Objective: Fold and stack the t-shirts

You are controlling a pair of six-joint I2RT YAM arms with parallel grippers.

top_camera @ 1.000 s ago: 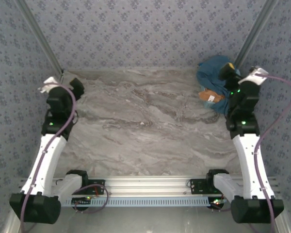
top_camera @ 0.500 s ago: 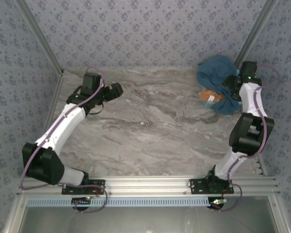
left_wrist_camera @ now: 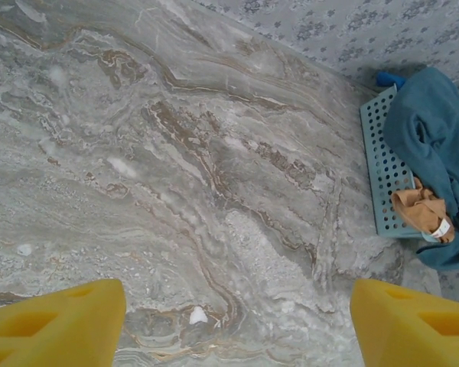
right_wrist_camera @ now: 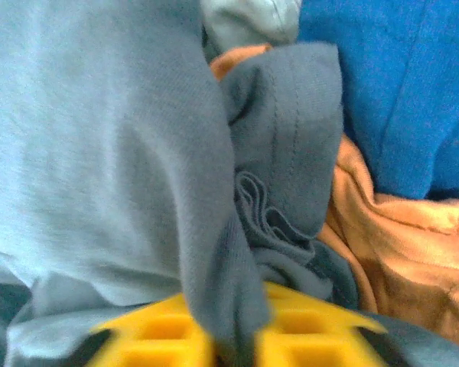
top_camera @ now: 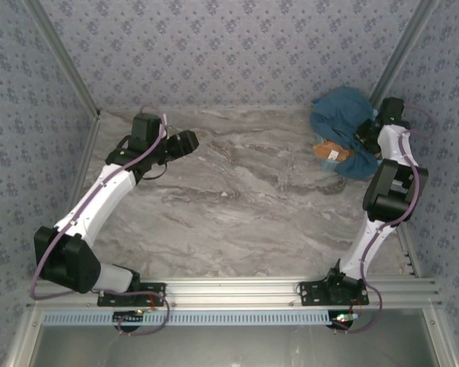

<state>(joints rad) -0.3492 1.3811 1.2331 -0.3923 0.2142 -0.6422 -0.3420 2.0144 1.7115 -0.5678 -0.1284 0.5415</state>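
The t-shirts lie in a heap (top_camera: 341, 115) at the table's far right corner, dark blue cloth over an orange-brown one (top_camera: 333, 150). My right gripper (top_camera: 365, 136) is pushed into that heap. In the right wrist view its yellow fingers (right_wrist_camera: 168, 332) are shut on a fold of the dusty slate-blue t-shirt (right_wrist_camera: 138, 153), with a bright blue shirt (right_wrist_camera: 398, 92) and the orange-brown shirt (right_wrist_camera: 402, 252) behind it. My left gripper (top_camera: 185, 142) hovers over bare table at the far left, its yellow fingers (left_wrist_camera: 57, 321) wide open with nothing between them.
A light-blue perforated plastic basket (left_wrist_camera: 376, 157) lies under the heap, seen in the left wrist view beside the blue cloth (left_wrist_camera: 432, 130). Patterned walls close the table's back and sides. The marble tabletop (top_camera: 245, 206) stretches between the two arms.
Both arms have reached out from their folded pose. The right gripper went into the heap and shut on the slate-blue cloth. The left gripper moved well to the right over the table.
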